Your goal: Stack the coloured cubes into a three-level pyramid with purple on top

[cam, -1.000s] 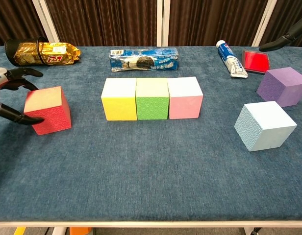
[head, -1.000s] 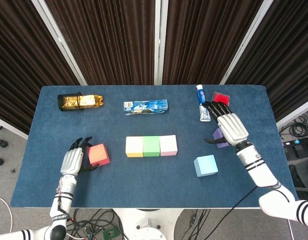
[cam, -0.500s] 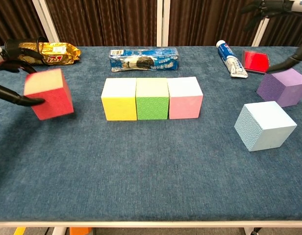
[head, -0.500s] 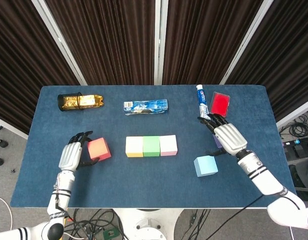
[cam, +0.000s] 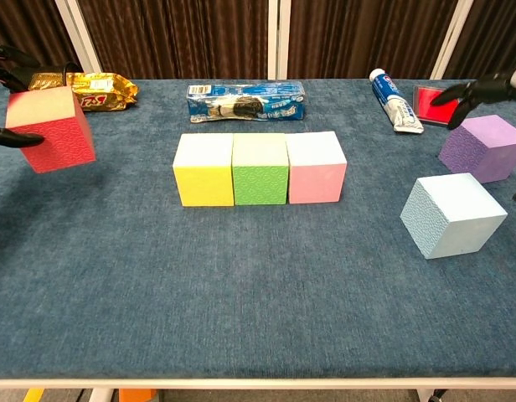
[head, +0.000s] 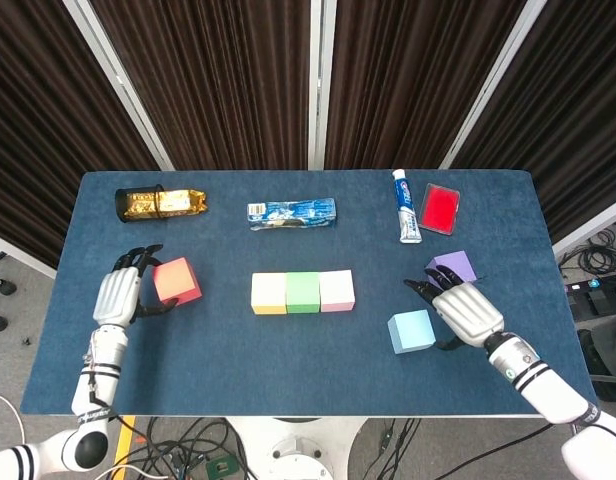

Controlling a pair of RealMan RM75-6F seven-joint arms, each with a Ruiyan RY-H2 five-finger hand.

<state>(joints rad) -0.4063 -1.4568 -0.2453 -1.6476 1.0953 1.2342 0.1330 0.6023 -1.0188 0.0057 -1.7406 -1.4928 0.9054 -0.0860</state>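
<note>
Now six cubes show: yellow (head: 269,293), green (head: 303,292) and pink (head: 336,290) touch in one row; the left hand (head: 119,296) grips the lifted red cube (head: 176,281); the right hand (head: 466,312), fingers spread, hovers between blue cube (head: 411,331) and purple cube (head: 452,266).

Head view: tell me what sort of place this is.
Probably a robot lab or test bay, not a home. A table with a blue cloth stands before dark curtains, loose cables lie on the floor below it, and foam cubes are laid out as props.
</note>
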